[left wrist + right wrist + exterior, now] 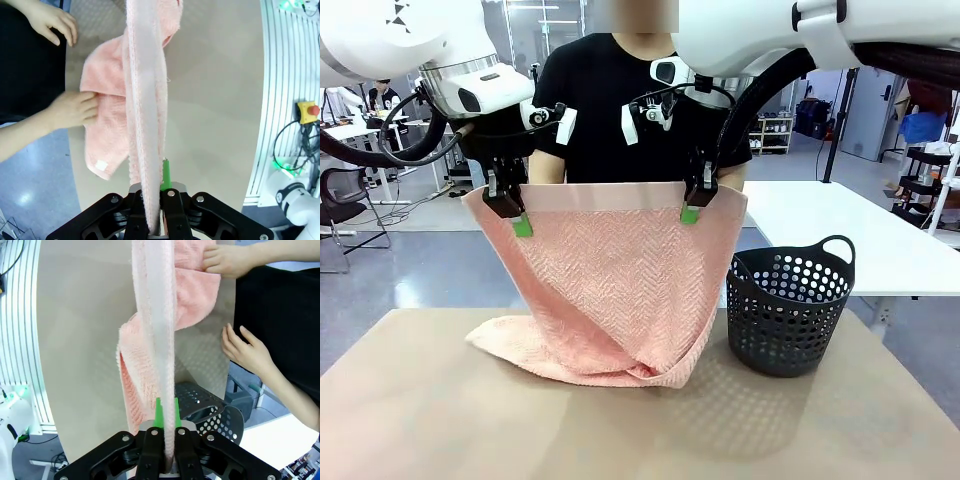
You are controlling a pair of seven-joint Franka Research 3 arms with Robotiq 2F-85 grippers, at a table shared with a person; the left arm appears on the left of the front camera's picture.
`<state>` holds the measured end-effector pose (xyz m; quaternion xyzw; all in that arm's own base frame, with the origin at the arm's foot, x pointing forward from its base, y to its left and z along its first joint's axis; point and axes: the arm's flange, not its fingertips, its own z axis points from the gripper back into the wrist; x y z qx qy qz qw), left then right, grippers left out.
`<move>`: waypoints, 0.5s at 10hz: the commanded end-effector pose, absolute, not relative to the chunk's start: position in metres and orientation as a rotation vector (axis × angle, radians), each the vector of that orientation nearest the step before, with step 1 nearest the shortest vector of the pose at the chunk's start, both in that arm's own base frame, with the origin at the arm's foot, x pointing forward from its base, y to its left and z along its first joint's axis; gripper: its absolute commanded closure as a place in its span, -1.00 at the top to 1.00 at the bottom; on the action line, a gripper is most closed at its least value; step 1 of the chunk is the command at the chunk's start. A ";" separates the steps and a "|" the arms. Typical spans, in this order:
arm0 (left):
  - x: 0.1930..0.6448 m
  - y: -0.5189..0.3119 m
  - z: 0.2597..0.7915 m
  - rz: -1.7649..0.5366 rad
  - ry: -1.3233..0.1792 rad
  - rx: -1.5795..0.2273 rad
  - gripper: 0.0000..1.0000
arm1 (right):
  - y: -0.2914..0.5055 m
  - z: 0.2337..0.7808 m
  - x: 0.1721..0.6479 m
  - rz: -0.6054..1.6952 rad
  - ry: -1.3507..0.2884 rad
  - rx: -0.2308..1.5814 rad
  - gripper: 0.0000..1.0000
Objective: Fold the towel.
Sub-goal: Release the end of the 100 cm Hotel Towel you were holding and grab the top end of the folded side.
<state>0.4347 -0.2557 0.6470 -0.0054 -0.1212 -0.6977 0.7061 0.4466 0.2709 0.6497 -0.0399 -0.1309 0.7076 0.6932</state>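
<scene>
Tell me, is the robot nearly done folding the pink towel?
Not yet. Done: the left gripper and right gripper grip the top edge of the towel. In hand: it hangs between them, its bottom bunched on the table, where a person's hand touches it. Left: laying it down in a neat fold.

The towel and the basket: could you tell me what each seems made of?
The towel looks like soft terry cloth, perhaps cotton: fuzzy pile, herringbone weave, flat plain band at the top edge. The basket looks like matte black moulded plastic: stiff walls with regular round holes.
</scene>
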 end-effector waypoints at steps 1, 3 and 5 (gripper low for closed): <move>0.435 -0.255 0.649 -1.556 -0.264 -0.012 -1.00 | 0.271 0.650 0.447 1.584 -0.288 -0.091 -1.00; 0.435 -0.255 0.649 -1.556 -0.264 -0.012 -1.00 | 0.271 0.650 0.447 1.584 -0.288 -0.091 -1.00; 0.435 -0.255 0.649 -1.556 -0.264 -0.012 -1.00 | 0.271 0.650 0.447 1.584 -0.288 -0.091 -1.00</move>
